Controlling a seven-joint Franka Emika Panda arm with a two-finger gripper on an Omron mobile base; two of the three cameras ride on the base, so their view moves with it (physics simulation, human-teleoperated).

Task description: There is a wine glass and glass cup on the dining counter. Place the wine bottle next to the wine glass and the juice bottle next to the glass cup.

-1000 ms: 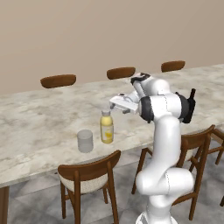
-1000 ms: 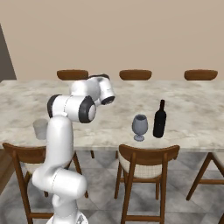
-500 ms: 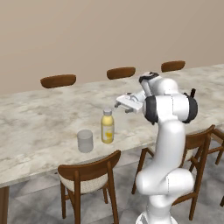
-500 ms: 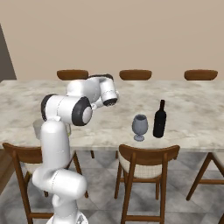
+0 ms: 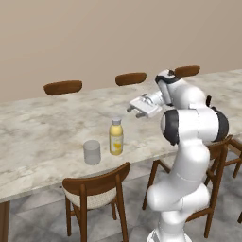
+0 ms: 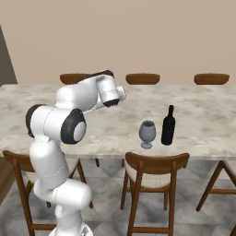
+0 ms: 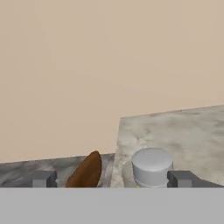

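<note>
Juice bottle (image 5: 116,137) stands upright on the dining surface (image 5: 42,137), just beside the glass cup (image 5: 92,152), on the cup's right in the left base view, apart but close. Wine bottle (image 6: 168,126) stands upright just beside the wine glass (image 6: 147,134) further along the same surface. Judging from that, both pairings look done already.

Gripper (image 5: 138,108) hangs above the surface, up and to the right of the juice bottle, clear of it, holding nothing. Fingers spread wide, empty. In the hand view the finger tips (image 7: 181,178) sit at the bottom with the bottle's pale cap (image 7: 151,166) ahead of them and off to one side, plus a brown chair back (image 7: 86,171) beyond the surface edge.

Risks, as a judgement:
- Cap is ahead of the fingers, off to one side; any forward or sideways sweep could clip it and tip the bottle, since it is narrow and top-heavy.
- A tipped bottle would likely knock the glass cup next to it, or roll toward the near edge.
- The elbow swings widely near the surface; the wine glass on its thin stem would go over easily if brushed.

Safest exit looks like straight up and back.
</note>
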